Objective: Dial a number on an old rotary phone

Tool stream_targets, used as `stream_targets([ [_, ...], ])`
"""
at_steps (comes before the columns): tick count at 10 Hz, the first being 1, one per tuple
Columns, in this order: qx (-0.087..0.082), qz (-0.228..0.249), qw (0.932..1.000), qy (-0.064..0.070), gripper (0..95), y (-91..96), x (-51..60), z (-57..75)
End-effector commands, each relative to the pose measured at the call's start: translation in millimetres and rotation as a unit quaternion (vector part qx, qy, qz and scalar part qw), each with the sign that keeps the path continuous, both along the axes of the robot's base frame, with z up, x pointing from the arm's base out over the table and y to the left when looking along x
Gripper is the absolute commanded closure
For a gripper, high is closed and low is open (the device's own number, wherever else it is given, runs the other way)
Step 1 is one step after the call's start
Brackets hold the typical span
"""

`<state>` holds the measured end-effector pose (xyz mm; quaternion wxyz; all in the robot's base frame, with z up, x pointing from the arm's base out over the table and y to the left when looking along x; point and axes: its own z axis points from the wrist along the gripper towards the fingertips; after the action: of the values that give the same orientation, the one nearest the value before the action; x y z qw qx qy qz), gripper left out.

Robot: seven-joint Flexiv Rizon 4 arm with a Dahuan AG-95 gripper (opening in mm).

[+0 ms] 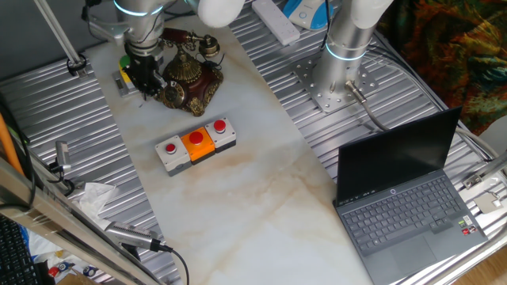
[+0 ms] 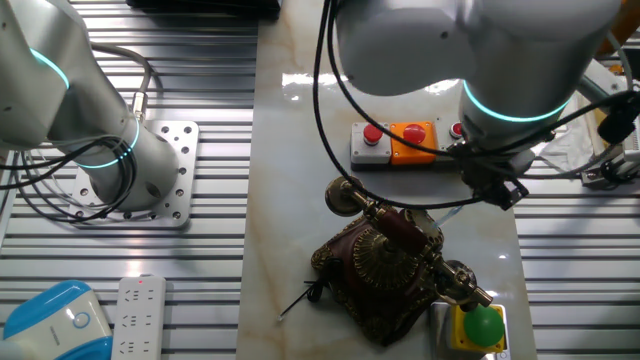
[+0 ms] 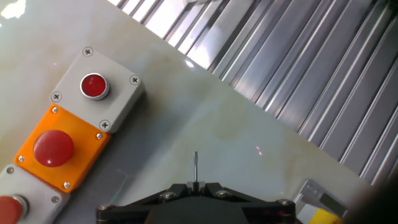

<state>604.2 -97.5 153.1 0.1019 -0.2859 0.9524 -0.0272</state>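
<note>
The old rotary phone [image 1: 190,75] is dark brown with brass trim, a round dial and a cradle handset. It stands at the far end of the marble table and also shows in the other fixed view [image 2: 385,270]. It is out of the hand view. My gripper [image 1: 146,83] hangs just beside the phone, next to its dial. In the hand view the gripper [image 3: 195,185] is shut on a thin metal rod [image 3: 195,165] that sticks out between the fingers over the bare marble.
A grey and orange box with red buttons [image 1: 196,145] lies mid-table and also shows in the hand view [image 3: 62,130]. A yellow box with a green button [image 2: 478,328] sits by the phone. An open laptop [image 1: 404,198] is at the right and a second arm's base [image 1: 344,47] is behind.
</note>
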Motion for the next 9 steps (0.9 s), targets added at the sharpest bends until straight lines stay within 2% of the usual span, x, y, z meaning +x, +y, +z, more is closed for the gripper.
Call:
stream_targets([
  [1,0.021,-0.005,0.9996,-0.016,95.0,1.0,1.2,2.9],
  [3,0.031,-0.009,0.9989,-0.033,95.0,0.3,1.4,3.3],
  [5,0.039,-0.012,0.9983,-0.042,95.0,-0.2,1.4,4.0],
  [9,0.045,-0.016,0.9977,-0.047,95.0,0.0,1.0,5.8],
])
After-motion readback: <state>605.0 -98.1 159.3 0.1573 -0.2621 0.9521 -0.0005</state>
